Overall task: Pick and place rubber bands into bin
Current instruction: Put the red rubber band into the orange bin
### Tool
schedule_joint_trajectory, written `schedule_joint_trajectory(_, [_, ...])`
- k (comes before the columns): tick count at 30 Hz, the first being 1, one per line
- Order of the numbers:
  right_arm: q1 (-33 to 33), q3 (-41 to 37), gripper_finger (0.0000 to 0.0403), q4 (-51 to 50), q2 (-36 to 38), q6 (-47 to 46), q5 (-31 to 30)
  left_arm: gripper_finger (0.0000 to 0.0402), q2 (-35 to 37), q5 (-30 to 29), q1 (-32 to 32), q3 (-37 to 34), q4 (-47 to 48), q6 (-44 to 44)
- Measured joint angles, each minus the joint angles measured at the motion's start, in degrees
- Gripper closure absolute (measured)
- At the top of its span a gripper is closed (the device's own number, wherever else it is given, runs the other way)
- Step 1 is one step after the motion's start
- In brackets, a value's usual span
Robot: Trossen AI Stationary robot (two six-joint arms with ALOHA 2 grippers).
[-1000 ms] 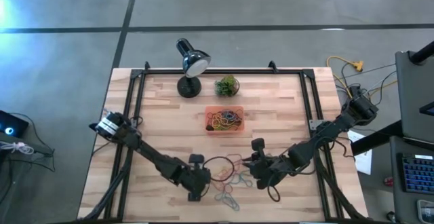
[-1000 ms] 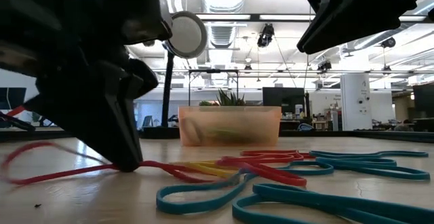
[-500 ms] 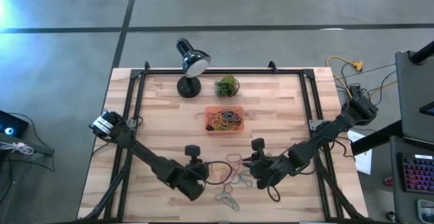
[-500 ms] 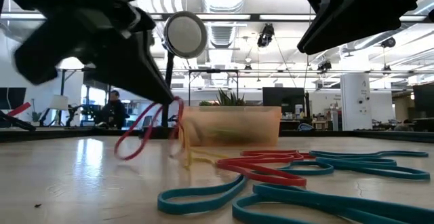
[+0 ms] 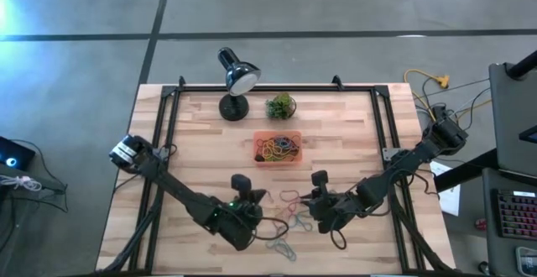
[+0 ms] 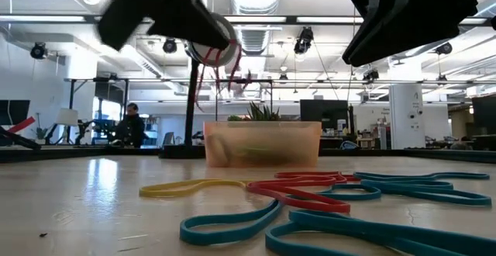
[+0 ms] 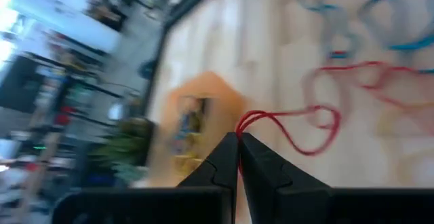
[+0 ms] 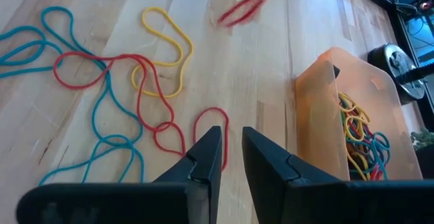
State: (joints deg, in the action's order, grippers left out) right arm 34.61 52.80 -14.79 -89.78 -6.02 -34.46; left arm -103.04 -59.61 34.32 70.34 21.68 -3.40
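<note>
My left gripper (image 5: 258,200) is raised above the table's near middle and shut on a red rubber band (image 6: 215,66), which also shows in the left wrist view (image 7: 291,125). Several other rubber bands (image 5: 289,220) in red, blue and yellow lie flat on the wood (image 6: 310,194) (image 8: 115,88). The orange bin (image 5: 278,149) stands farther back (image 6: 262,143) with bands inside (image 8: 356,139). My right gripper (image 8: 232,146) hovers right of the pile (image 5: 314,206), slightly open, touching nothing. My left gripper pinches one end of the red rubber band (image 7: 243,123) between its two shut fingertips (image 7: 229,149). The band is lifted clear of the table and hangs slack below the fingers (image 6: 209,70) as a narrow loop.
A black desk lamp (image 5: 235,80) and a small green plant ball (image 5: 281,105) stand beyond the bin near the far edge. Black frame rails (image 5: 168,134) run along both sides of the table. Bare wood lies left of the pile (image 6: 85,194).
My left gripper has risen from the table and moved toward the bin, staying shut. The red band it was pressing at the tabletop has come up with it and now hangs in the air. A yellow band that trailed along has dropped back flat on the wood.
</note>
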Motion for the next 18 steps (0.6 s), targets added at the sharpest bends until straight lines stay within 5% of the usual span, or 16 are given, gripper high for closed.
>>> schedule_joint_trajectory(9, [0.02,0.0,0.0349,0.0,0.0,0.01,-0.02,0.0401,0.0,-7.04,-8.06,0.66,-1.05,11.48])
schedule_joint_trajectory(18, [0.0,0.0,0.0349,-0.02,0.0,0.2,-0.04,0.0401,0.02,2.2,-20.12,0.59,-7.11,18.32])
